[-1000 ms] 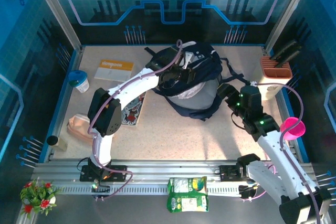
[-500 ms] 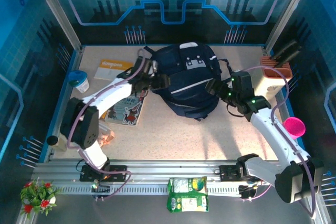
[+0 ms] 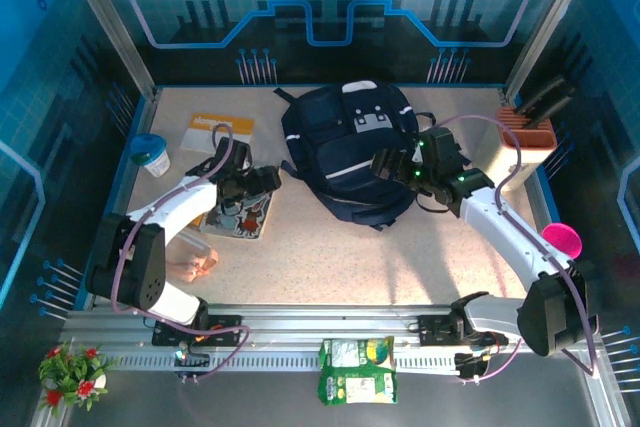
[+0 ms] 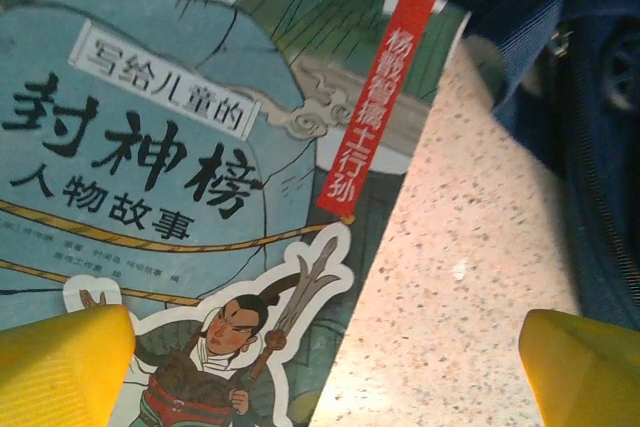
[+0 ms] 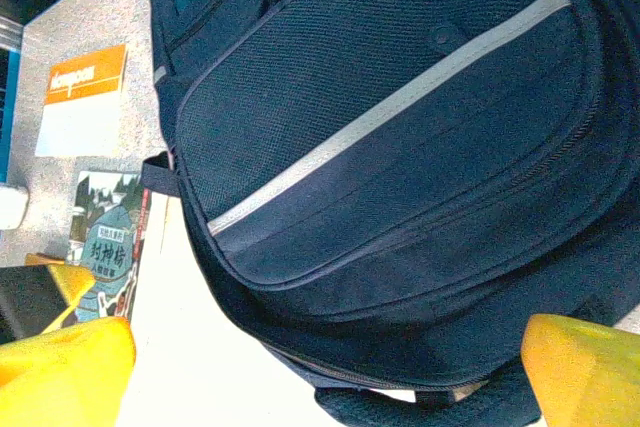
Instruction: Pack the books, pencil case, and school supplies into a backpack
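The navy backpack (image 3: 345, 152) lies flat at the back middle of the table, pale stripe up; in the right wrist view the backpack (image 5: 400, 147) shows its front pocket. A grey-blue book (image 3: 240, 215) with a warrior drawing and a red band lies left of it. In the left wrist view this book (image 4: 180, 197) sits under the left finger. My left gripper (image 3: 264, 181) hovers open over the book's right edge, its yellow fingertips (image 4: 60, 362) wide apart. My right gripper (image 3: 385, 163) stands open over the pack's right side, its fingertips (image 5: 585, 367) holding nothing.
An orange-and-white book (image 3: 220, 132) lies at the back left, next to a blue-lidded cup (image 3: 150, 154). A pink see-through pouch (image 3: 195, 262) sits near the left arm. A brown pen holder (image 3: 525, 132) and a pink cup (image 3: 560, 240) stand on the right. A green packet (image 3: 357, 369) rests on the front rail.
The backpack was gaping at first, then lay flat, as it still does. My left gripper left the pack and moved left and nearer, over the book. My right gripper moved left to the pack's side.
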